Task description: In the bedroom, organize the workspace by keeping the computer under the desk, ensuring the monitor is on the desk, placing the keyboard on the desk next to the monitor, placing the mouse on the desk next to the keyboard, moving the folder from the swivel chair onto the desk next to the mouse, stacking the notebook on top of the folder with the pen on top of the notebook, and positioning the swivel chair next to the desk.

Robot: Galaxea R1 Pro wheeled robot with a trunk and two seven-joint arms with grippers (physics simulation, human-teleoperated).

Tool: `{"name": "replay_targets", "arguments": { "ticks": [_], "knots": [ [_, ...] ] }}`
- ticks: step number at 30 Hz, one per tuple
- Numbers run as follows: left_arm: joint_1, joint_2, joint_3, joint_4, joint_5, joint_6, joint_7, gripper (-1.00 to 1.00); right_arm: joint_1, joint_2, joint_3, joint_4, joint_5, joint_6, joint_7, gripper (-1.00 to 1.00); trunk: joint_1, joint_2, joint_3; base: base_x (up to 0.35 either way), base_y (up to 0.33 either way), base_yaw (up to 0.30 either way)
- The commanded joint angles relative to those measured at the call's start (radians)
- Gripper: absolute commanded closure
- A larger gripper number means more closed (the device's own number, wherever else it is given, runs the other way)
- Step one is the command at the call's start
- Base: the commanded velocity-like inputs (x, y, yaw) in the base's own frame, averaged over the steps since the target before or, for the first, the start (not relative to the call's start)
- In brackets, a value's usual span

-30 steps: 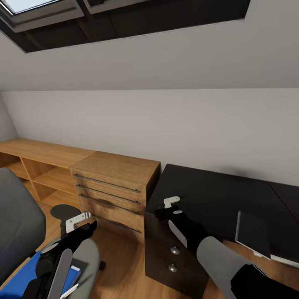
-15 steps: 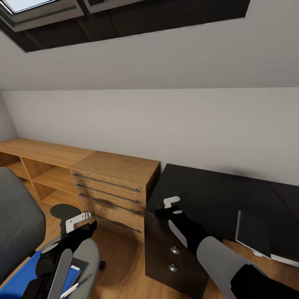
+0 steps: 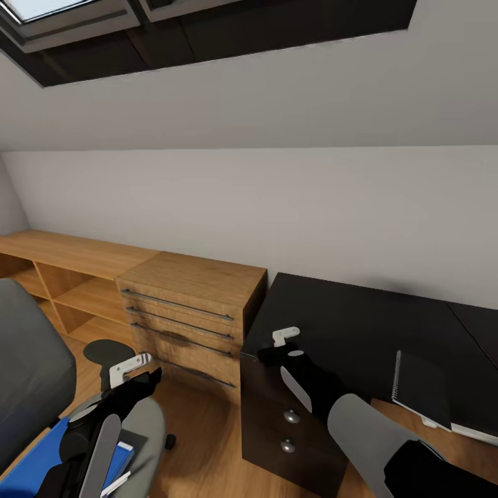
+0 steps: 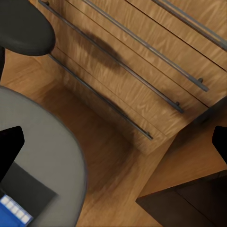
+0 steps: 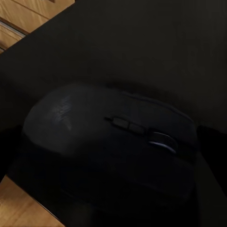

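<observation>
The mouse point(image 5: 106, 156) is seen close under the right gripper point(image 3: 277, 351) at the desk's point(image 3: 360, 325) near corner; contact cannot be told. The left gripper point(image 4: 113, 142), spread wide, hangs beside the desk over the chair point(image 3: 31, 387).

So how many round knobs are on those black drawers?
2. The upper knob is on the front of the black drawer unit, just beside the right arm; the lower knob is right underneath it. The arm might hide another.
</observation>
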Motion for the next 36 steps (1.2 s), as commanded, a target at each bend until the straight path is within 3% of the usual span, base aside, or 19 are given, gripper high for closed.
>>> {"name": "replay_targets", "arguments": {
  "ticks": [1, 23, 36],
  "knots": [
    [-0.001, 0.0, 0.001, -0.001, 0.011, 0.004, 0.007, -1.0, -0.001, -0.001, 0.008, -0.002, -0.012, 0.004, -0.009, 1.0, 0.0, -0.001, -0.001, 0.0, 0.0, 0.0],
    [-0.001, -0.001, -0.001, -0.001, 0.01, 0.004, 0.007, -1.0, -0.001, -0.001, 0.008, -0.005, -0.012, -0.001, -0.011, 1.0, 0.0, -0.001, -0.001, 0.0, 0.0, 0.0],
    [-0.001, -0.002, -0.001, 0.0, 0.009, 0.004, 0.01, -1.0, -0.001, -0.001, 0.008, -0.006, -0.012, -0.002, -0.013, 1.0, -0.05, 0.09, 0.04, -0.01, 0.0, 0.0]
  ]
}}
